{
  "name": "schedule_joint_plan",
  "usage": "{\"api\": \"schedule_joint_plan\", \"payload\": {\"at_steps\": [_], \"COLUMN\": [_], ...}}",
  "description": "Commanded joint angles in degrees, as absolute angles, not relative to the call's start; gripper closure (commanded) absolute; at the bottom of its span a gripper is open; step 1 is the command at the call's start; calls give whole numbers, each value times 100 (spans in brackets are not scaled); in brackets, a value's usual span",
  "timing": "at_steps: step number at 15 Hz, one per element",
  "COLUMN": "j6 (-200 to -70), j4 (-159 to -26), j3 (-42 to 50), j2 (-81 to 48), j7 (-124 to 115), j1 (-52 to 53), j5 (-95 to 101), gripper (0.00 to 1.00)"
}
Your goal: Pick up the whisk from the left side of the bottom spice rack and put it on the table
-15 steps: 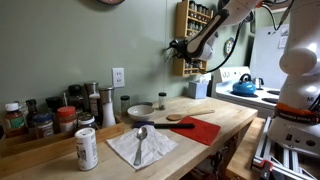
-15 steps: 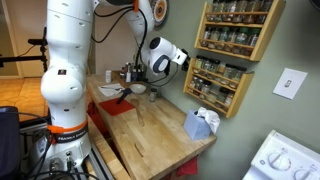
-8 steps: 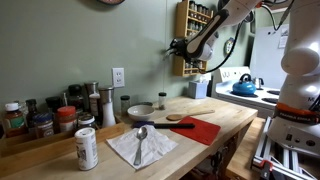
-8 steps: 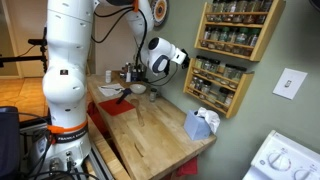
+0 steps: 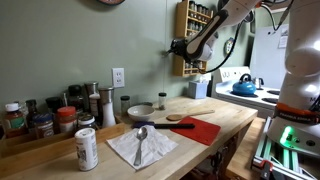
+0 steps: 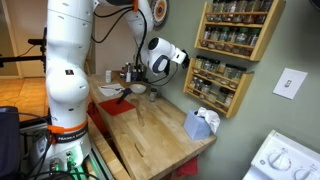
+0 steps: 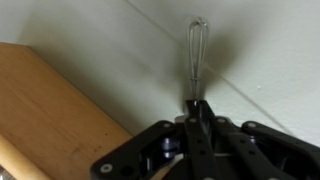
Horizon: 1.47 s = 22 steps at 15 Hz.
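Note:
In the wrist view the whisk (image 7: pixel 197 50) hangs against the pale wall, its thin wire loop pointing up and its handle running down between my fingers. My gripper (image 7: pixel 196 108) is shut on that handle. The light-wood side of the bottom spice rack (image 7: pixel 50 100) fills the left of that view. In both exterior views the gripper (image 5: pixel 178 46) (image 6: pixel 185 58) is held up at the left end of the bottom spice rack (image 5: pixel 195 62) (image 6: pixel 222 85), well above the table (image 5: pixel 215 118) (image 6: pixel 160 140). The whisk itself is too small to make out there.
On the table lie a red mat (image 5: pixel 195 128), a spoon on a napkin (image 5: pixel 140 140), a can (image 5: pixel 87 148), a bowl (image 5: pixel 141 110), jars (image 5: pixel 40 120) and a tissue box (image 6: pixel 201 124). A blue kettle (image 5: pixel 243 87) sits on the stove. A second rack (image 6: pixel 238 25) hangs above.
The jaws have closed onto the whisk's handle. The arm has stayed at the same spot beside the rack.

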State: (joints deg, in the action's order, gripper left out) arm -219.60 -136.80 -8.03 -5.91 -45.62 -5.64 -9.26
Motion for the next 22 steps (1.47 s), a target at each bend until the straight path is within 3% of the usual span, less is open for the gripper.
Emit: {"api": "schedule_joint_plan", "payload": {"at_steps": [1,22], "j6": [-21982,-21917], "j4": [-13766,-14098], "j3": [-796,-552], "j2": [-560,-188], "j7": [-4548,-3535], "j1": [-495,80], "j5": [-969,-1870], "gripper": [98,98]}}
